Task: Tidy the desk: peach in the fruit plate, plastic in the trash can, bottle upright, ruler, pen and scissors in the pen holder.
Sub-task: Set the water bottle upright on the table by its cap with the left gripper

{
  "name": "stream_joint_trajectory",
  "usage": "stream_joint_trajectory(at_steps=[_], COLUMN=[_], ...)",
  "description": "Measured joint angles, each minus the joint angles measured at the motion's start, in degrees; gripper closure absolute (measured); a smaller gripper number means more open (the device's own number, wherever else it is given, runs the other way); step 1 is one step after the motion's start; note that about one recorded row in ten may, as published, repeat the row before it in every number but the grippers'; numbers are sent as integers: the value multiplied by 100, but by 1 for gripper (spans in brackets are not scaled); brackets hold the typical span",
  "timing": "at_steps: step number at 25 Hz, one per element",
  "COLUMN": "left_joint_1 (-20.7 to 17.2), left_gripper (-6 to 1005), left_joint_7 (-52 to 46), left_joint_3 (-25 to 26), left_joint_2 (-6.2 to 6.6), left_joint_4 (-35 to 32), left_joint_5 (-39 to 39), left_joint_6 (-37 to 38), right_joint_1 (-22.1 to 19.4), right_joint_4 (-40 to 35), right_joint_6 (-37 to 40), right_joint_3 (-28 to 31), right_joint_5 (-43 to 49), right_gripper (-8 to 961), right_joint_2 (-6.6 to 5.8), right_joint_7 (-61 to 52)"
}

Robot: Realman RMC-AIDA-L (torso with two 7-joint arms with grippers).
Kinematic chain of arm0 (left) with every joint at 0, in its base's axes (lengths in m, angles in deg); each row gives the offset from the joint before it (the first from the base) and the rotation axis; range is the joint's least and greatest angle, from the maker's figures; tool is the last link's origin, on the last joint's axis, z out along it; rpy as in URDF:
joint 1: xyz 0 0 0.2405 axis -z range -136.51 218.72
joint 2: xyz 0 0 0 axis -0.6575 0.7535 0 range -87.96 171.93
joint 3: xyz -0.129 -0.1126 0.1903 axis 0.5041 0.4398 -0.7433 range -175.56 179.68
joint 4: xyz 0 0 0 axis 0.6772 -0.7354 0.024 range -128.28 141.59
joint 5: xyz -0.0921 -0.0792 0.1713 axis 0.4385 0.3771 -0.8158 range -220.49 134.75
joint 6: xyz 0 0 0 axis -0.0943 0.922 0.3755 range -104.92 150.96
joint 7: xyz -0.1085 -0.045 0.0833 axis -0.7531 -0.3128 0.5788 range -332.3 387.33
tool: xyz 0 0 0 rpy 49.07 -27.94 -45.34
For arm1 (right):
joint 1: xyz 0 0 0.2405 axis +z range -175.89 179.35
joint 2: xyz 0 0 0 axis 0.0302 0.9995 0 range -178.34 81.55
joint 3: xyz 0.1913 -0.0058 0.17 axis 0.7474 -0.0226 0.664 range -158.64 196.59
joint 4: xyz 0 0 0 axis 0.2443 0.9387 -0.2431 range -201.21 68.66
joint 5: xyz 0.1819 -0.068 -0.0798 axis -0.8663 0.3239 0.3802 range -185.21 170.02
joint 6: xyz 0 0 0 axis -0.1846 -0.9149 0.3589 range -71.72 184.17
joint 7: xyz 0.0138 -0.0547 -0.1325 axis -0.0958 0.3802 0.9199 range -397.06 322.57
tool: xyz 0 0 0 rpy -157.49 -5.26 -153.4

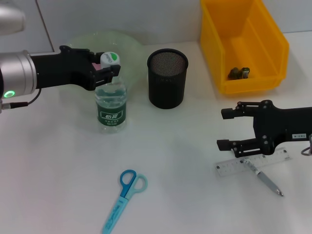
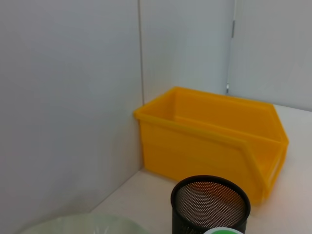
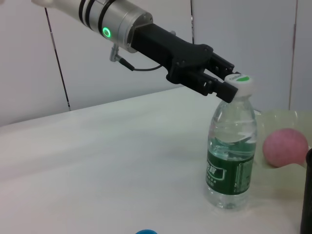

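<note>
Scissors (image 1: 124,197): blue, flat on the white desk (image 1: 58,165) at the near edge of the head view, well apart from everything else.
Ruler (image 1: 253,165): clear, flat under the right gripper (image 1: 228,129), with the pen (image 1: 265,181) lying across its near edge.
Right gripper: hovers well above the ruler, its two black fingers spread wide and holding nothing.
Bottle (image 1: 111,108): upright, beside the pen holder (image 1: 167,78); green-and-white cap at the top.
Left gripper (image 1: 108,68): clamped on the bottle's cap; the right wrist view shows its fingers (image 3: 214,87) pinching the cap from the side.
Peach (image 3: 285,147): seen clearly only in the right wrist view, pink, resting in the pale green fruit plate (image 1: 124,41) behind the bottle; in the head view the left arm hides most of it.
Trash can (image 1: 243,44): yellow bin at the far right, a small dark crumpled item (image 1: 240,73) inside.
Left wrist view: shows only the bin, the mesh holder's rim, the plate's edge and the bottle's cap.
</note>
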Motion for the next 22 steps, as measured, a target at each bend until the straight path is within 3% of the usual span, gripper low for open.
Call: stream_joint_trajectory(at_steps=[6,11,12,22], left_joint_1=[-73,-347,-500,-547], left_gripper=[556,556,556,555], left_joint_7=[0,368,643,747], left_joint_3=[18,55,120,183], left_joint_2=[0,1,2,-4], left_joint_4=[-11,-26,-24,105], left_joint_5=[57,567,975,1103], left_joint_6=[-2,2,8,47], right_joint_1=[26,31,32,5], right_joint_4=[-21,-81,-100,-216], right_joint_6=[1,1,1,0], right_joint_3=[-95,-153,-167,-223], right_joint_5=[0,0,0,0], right_gripper=[139,139,139,138], right_joint_2=[0,8,13,52], right_joint_7=[-70,-126,-144,-181])
